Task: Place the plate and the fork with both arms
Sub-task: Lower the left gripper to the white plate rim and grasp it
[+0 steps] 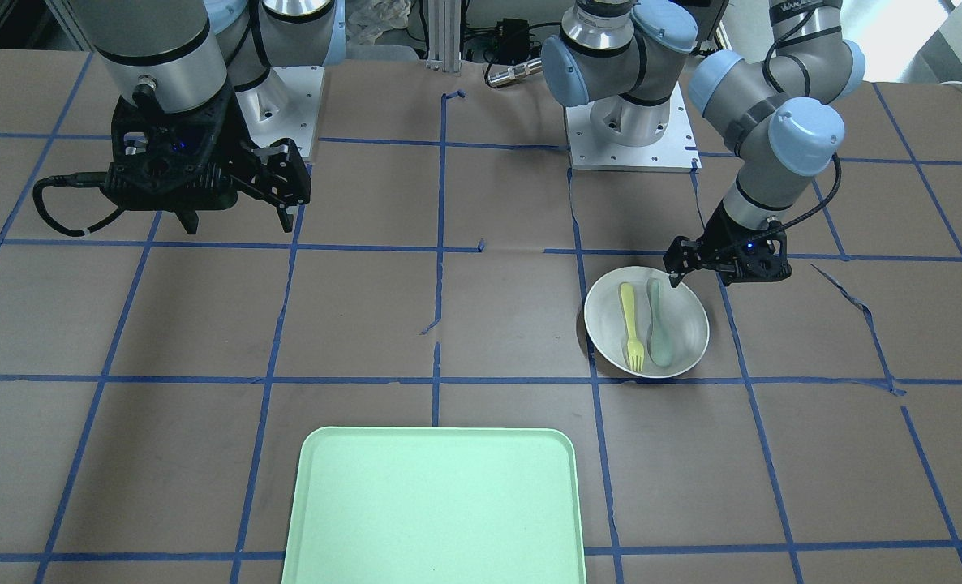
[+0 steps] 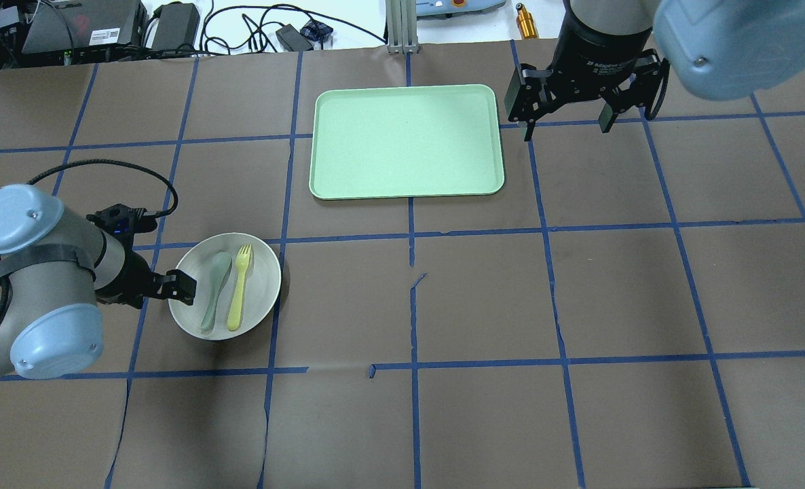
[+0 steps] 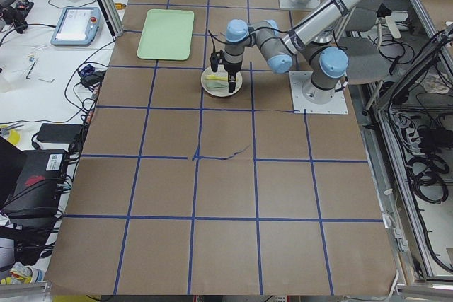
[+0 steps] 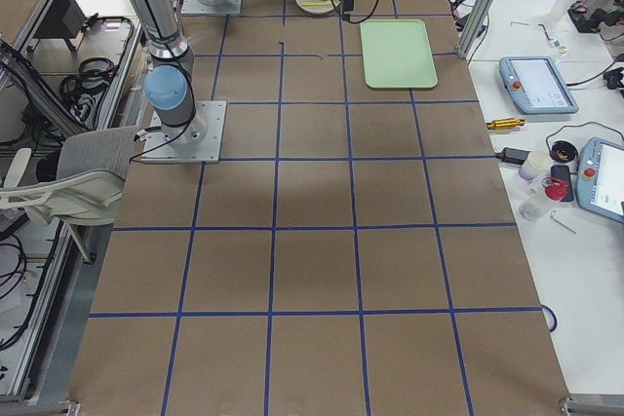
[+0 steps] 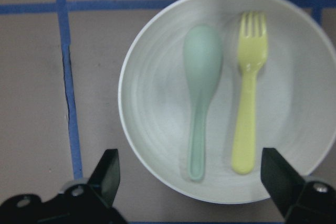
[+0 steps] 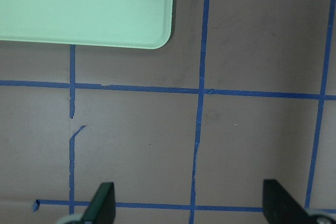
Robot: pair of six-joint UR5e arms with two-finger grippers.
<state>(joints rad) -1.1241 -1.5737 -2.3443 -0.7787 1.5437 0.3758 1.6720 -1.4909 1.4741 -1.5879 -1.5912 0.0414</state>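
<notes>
black left pincer (image 5: 189,156) wide over plate (image 5: 157,103)

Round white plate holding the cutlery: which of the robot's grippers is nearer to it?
Left. The left gripper is at the round white plate's rim, open; the right gripper hangs far off, beside the rectangular mint-green tray.

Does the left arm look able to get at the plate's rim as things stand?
Probably yes: the left gripper hangs open close above the plate edge with nothing between them; the fork and spoon lie inside it, off the rim.
</notes>
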